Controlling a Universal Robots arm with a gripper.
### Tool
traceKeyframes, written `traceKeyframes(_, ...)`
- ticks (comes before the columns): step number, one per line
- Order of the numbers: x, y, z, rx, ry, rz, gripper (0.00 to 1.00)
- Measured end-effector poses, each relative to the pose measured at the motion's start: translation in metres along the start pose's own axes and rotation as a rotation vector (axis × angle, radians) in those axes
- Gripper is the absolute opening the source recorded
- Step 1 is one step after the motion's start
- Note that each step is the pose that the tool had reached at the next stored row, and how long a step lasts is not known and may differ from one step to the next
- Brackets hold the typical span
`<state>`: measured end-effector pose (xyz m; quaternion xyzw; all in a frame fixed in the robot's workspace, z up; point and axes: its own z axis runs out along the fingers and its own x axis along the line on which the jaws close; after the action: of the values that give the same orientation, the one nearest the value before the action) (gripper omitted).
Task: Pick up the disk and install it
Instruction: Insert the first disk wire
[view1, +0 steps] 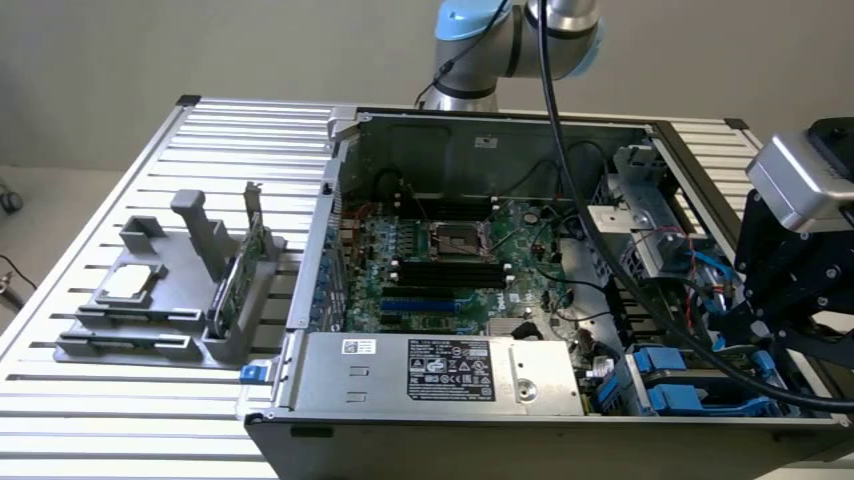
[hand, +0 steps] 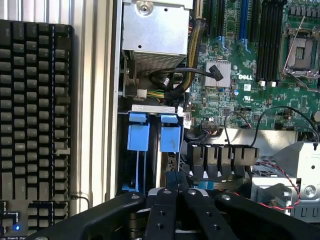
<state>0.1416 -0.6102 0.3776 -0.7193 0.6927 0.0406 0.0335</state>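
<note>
Two blue rail ends stand side by side in the drive bay at the case's corner. Each one caps a dark, edge-on drive sunk in its slot. I cannot tell which of them is the disk. The same blue rails appear at the case's front on the exterior view's right. My gripper hangs just off these blue ends with its black fingers pressed together and nothing between them. In the exterior view the gripper hovers over the right side of the open case.
The open computer case lies on a slatted metal table, with motherboard, power supply and loose cables inside. A grey holder with a chip and a green card stands left. A black keyboard lies beside the case.
</note>
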Motion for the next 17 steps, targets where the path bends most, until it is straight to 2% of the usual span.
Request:
traceKeyframes(9, 0.0, 0.0, 0.0, 0.0166, -0.0014, 0.157, 0.11)
traceKeyframes(17, 0.0, 0.0001, 0.0001, 0.0297, -0.0059, 0.287, 0.11)
